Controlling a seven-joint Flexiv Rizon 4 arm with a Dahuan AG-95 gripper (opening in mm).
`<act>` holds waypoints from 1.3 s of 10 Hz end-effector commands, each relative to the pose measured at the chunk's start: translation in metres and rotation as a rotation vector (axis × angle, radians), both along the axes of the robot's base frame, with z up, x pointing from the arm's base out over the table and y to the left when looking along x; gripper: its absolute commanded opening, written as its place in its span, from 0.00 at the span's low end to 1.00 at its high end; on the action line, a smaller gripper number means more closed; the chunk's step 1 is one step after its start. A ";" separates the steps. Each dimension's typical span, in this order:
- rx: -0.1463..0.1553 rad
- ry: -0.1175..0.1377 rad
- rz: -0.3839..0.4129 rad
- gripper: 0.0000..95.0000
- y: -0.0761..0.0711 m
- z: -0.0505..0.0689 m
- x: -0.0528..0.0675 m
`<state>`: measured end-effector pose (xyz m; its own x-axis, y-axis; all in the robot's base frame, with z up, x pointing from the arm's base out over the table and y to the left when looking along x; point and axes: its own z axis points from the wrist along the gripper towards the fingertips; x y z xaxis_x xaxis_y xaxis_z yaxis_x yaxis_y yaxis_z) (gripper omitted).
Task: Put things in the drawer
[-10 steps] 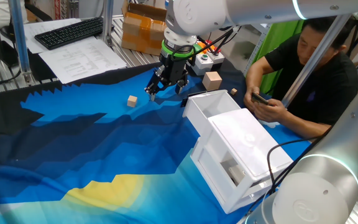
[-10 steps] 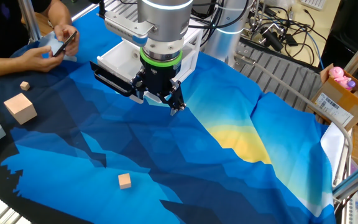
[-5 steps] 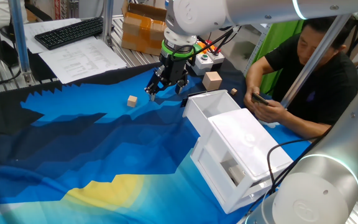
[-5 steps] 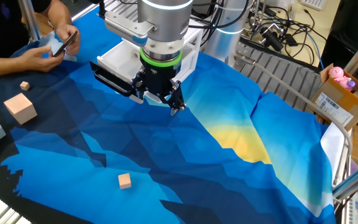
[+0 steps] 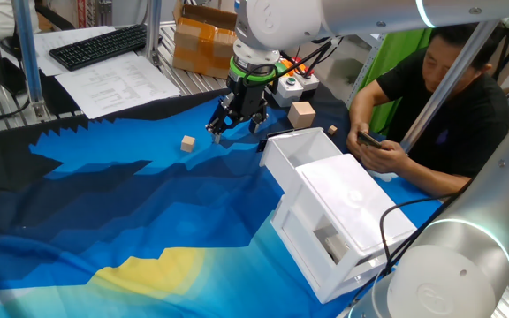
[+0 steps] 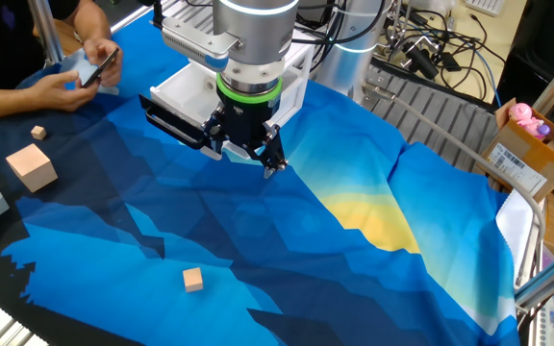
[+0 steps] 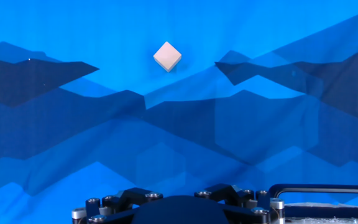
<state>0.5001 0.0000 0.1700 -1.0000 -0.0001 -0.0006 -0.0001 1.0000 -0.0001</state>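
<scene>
A small tan cube [image 5: 187, 143] lies on the blue cloth left of my gripper [image 5: 235, 129]; it also shows in the other fixed view [image 6: 192, 280] and the hand view [image 7: 167, 56]. My gripper [image 6: 245, 160] hovers above the cloth, open and empty, in front of the drawer. The white drawer [image 5: 283, 151] is pulled out of the white cabinet [image 5: 352, 199], black handle facing the gripper. It also shows behind the gripper in the other fixed view [image 6: 183, 89]. A larger tan block [image 5: 302, 113] and a tiny one [image 5: 331, 130] lie beyond the drawer. The hand view shows the gripper's base.
A person [image 5: 440, 106] sits close by the cabinet, holding a phone [image 5: 369, 140]. A white button box [image 5: 294, 84] stands behind the larger block. Keyboard and papers [image 5: 100, 44] and a cardboard box [image 5: 201, 40] lie off the cloth at the back.
</scene>
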 end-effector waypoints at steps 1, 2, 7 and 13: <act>0.000 0.001 0.000 1.00 0.000 0.000 0.000; 0.197 -0.102 0.092 0.00 0.000 0.000 0.000; 0.190 -0.105 0.082 0.00 0.000 -0.001 -0.001; 0.132 -0.107 0.042 0.00 0.001 -0.001 0.000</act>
<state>0.4993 0.0018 0.1694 -0.9909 -0.0288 -0.1312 -0.0503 0.9853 0.1635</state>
